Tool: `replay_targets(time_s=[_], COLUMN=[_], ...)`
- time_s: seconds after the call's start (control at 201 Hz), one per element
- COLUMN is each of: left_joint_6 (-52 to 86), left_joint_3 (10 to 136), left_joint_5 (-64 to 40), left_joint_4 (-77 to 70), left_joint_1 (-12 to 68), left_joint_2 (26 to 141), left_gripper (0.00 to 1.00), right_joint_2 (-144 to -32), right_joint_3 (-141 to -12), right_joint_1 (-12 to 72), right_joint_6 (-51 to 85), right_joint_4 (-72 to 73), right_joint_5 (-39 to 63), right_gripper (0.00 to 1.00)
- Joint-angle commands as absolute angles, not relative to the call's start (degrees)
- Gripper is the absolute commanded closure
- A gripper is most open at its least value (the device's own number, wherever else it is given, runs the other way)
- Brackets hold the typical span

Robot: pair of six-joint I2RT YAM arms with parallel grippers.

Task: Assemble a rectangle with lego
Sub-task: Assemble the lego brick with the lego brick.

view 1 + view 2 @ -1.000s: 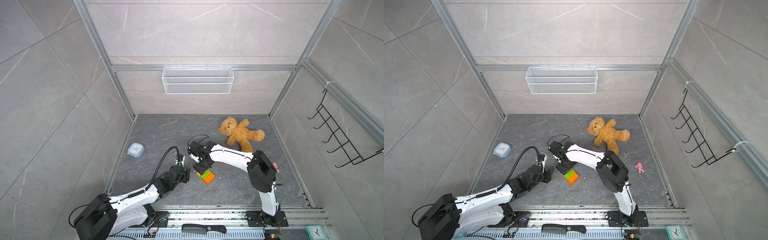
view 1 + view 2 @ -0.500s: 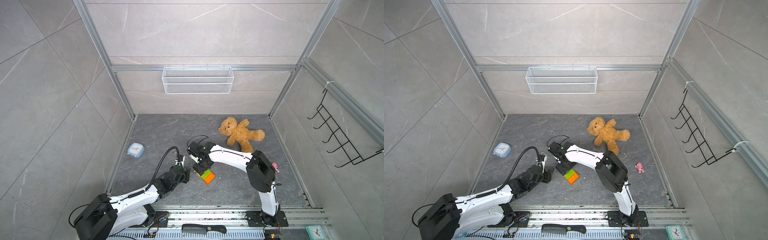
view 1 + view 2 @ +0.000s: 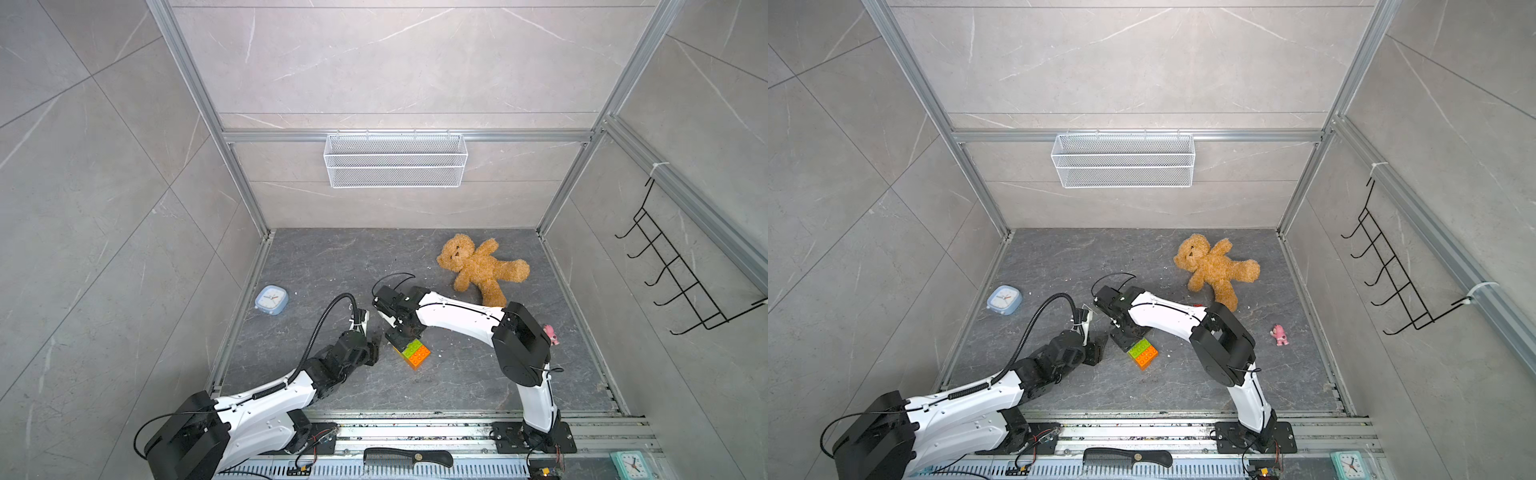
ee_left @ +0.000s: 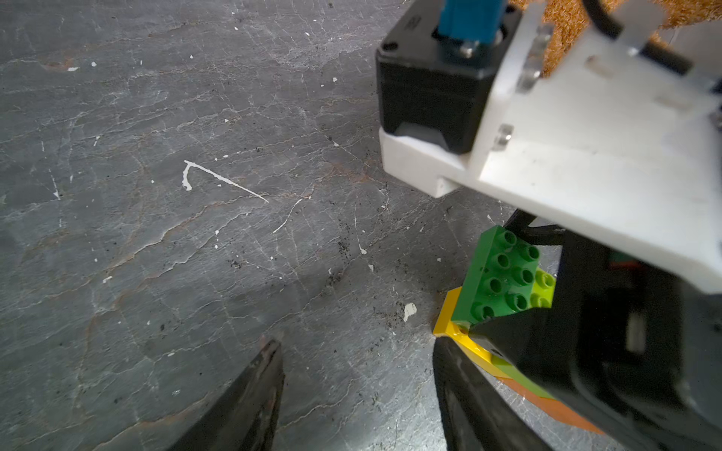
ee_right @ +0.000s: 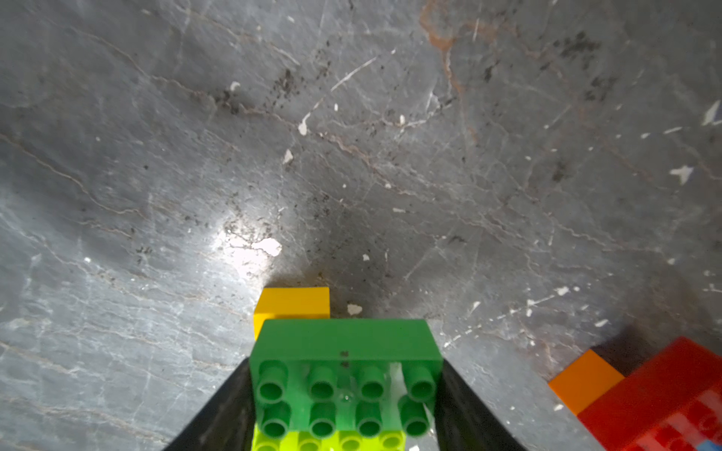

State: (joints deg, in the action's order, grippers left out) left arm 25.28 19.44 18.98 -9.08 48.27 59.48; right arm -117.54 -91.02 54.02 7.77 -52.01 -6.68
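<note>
1. Right gripper (image 5: 344, 375) clamps the green brick (image 5: 344, 343) by its two short ends, over a yellow brick (image 5: 293, 302) and a lime brick (image 5: 328, 441); whether it is pressed home, I cannot tell.
2. Left gripper (image 4: 357, 351) stands parted and empty, just beside that stack.
3. Near them lie a red brick (image 5: 664, 382) and an orange brick (image 5: 584, 380); the lego (image 3: 415, 353) sits mid-floor.
4. These bricks look light, rigid and glossy: smooth side walls probably give the surest hold, and the stack likely needs bracing when pressed.
5. Farthest, the wire basket (image 3: 395, 166) on the wall shows nothing inside.
</note>
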Motion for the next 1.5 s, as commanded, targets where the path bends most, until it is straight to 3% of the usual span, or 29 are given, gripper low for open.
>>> replay_targets(time_s=[0.0,1.017,1.496], left_joint_6=[24.7,24.0,24.0], left_joint_3=[19.0,18.6,18.2], left_joint_5=[18.9,19.3,19.5], left_joint_4=[-10.5,-10.4,-11.0], left_joint_1=[48.4,48.4,48.3], left_joint_2=[58.3,57.0,57.1], left_gripper=[0.36,0.36,0.36], right_joint_2=[-120.2,-123.9,-122.0], right_joint_3=[-89.6,-89.2,-95.0], right_joint_1=[54.8,55.5,55.5], right_joint_6=[8.6,12.7,14.0], right_joint_4=[-55.6,-57.1,-61.1], right_joint_5=[-9.2,-7.1,-6.5], right_gripper=[0.89,0.96,0.98])
